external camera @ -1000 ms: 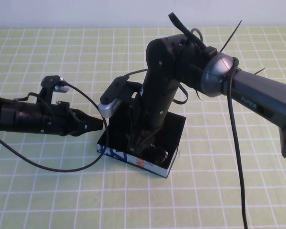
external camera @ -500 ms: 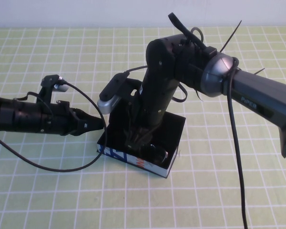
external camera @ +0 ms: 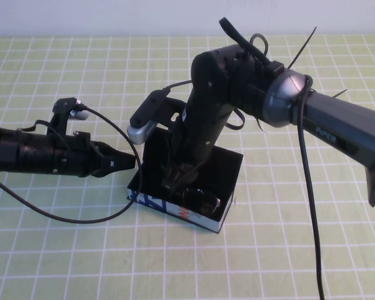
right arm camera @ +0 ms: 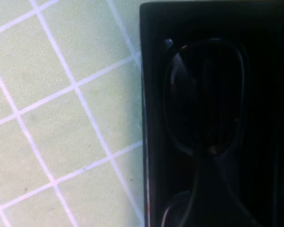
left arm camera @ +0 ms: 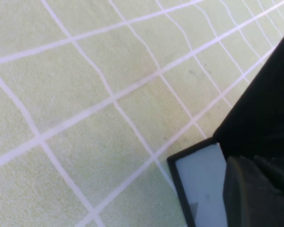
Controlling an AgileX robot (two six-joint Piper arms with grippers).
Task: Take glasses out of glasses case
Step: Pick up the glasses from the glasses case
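Note:
The glasses case [external camera: 175, 210] lies open at the table's middle, with a black interior and a blue-and-white printed front side. The black glasses [external camera: 203, 199] lie inside it near the front. My right gripper [external camera: 175, 183] reaches down into the case. In the right wrist view it [right arm camera: 210, 152] tapers to a point on the bridge of the glasses [right arm camera: 203, 94], part open. My left gripper [external camera: 130, 164] is shut at the case's left wall. In the left wrist view one of its fingers [left arm camera: 255, 198] lies over the pale case side [left arm camera: 201, 184].
The table is covered by a light green cloth with a white grid [external camera: 62, 250]. Black cables [external camera: 309, 206] loop from the left arm [external camera: 81, 215] and hang from the right arm. The right arm's bulk hides the back of the case.
My right wrist has moved a little across the case. The glasses have not shifted with it. The left arm has not moved.

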